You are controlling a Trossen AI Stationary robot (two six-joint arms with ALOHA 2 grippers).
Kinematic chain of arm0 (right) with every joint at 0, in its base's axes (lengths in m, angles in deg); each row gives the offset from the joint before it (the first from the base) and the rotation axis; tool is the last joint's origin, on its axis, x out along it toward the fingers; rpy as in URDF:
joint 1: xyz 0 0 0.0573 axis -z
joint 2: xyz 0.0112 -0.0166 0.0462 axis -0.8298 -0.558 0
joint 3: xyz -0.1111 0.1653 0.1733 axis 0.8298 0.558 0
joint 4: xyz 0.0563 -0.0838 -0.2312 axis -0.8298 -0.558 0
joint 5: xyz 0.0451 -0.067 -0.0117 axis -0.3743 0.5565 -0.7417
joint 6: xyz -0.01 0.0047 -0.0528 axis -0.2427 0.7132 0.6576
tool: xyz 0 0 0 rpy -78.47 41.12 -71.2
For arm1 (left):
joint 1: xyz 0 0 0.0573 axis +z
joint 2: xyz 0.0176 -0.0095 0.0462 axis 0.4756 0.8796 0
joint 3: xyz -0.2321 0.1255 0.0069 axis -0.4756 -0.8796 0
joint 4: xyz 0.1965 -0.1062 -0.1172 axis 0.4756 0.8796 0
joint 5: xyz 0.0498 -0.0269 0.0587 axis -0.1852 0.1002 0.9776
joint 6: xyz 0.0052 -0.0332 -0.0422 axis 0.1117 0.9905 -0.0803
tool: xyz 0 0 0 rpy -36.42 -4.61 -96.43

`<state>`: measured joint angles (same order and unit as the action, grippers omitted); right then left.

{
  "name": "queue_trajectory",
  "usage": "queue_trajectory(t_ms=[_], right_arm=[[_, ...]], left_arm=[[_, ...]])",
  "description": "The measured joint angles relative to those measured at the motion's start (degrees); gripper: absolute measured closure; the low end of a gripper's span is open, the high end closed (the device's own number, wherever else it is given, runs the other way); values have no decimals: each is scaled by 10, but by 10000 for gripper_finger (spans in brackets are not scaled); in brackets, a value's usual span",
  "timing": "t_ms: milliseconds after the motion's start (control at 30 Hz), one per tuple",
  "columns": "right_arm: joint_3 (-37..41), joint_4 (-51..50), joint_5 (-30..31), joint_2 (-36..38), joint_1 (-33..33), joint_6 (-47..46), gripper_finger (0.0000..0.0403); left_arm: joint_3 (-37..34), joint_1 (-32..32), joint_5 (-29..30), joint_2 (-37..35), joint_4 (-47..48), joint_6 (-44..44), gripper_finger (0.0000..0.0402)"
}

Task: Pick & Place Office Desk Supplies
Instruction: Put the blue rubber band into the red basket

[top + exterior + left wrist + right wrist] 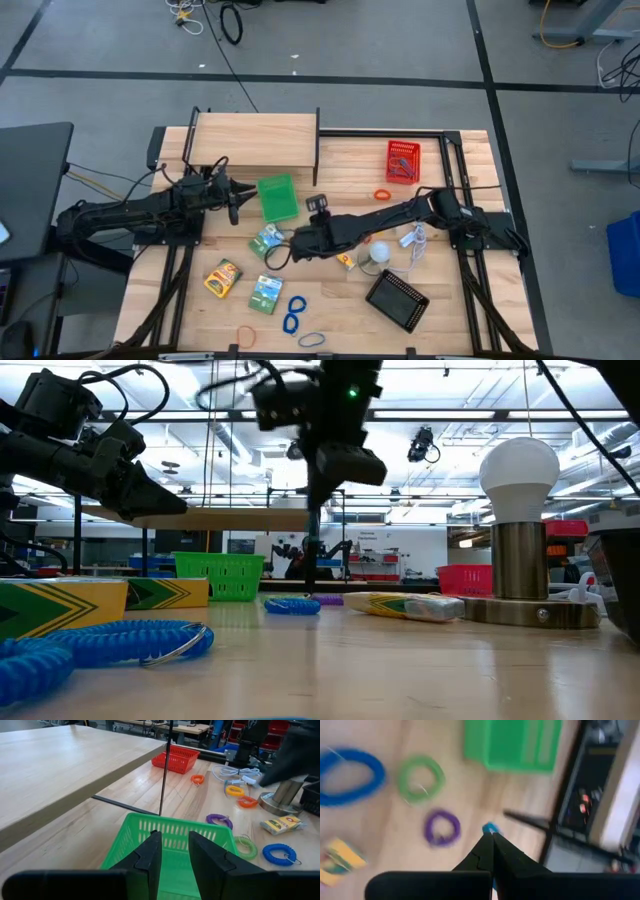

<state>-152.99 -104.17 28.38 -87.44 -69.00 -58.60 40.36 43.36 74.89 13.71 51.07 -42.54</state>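
Note:
My right gripper (292, 244) hangs fingers-down over the table's middle, beside a green printed packet (266, 240); it is shut, with a bit of blue loop (490, 828) at its tips. Under it lie a green loop (420, 780), a purple loop (441, 827) and a larger blue loop (350, 775). My left gripper (175, 855) is open and hovers at the left edge of the green basket (277, 197), touching nothing. More packets (225, 278) (266, 293) and blue loops (294, 312) lie toward the near edge. My right gripper pinches a small blue loop between its two fingertips (485, 845), coming from above and pointing down. Only a sliver of the loop (490, 828) shows past the tips. It looks lifted clear of the table, whose loops lie well below.
A raised wooden shelf (252, 140) stands on thin black posts at the far left. A red basket (403, 161) sits far right, a black basket (397, 298) near right. The white ball-shaped lamp (378, 252) and its cord (415, 240) lie under the right arm.

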Motion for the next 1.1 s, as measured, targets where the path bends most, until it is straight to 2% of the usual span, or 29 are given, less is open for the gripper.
queue_trajectory(t_ms=[367,500,633,767,900,1100], right_arm=[[0,-189,63,0,51,-155,403],[0,-224,75,0,73,-187,403],[1,-208,69,4,87,-184,403],[1,-129,17,26,89,-127,403],[1,-42,-69,55,79,-74,403],[1,45,-167,89,58,-31,403]], left_arm=[[0,0,0,13,2,0,298],[0,0,0,18,3,0,298],[0,0,1,23,3,-1,298],[0,0,1,26,3,-1,298],[0,0,2,26,2,-1,298],[0,0,2,26,1,-1,298]])
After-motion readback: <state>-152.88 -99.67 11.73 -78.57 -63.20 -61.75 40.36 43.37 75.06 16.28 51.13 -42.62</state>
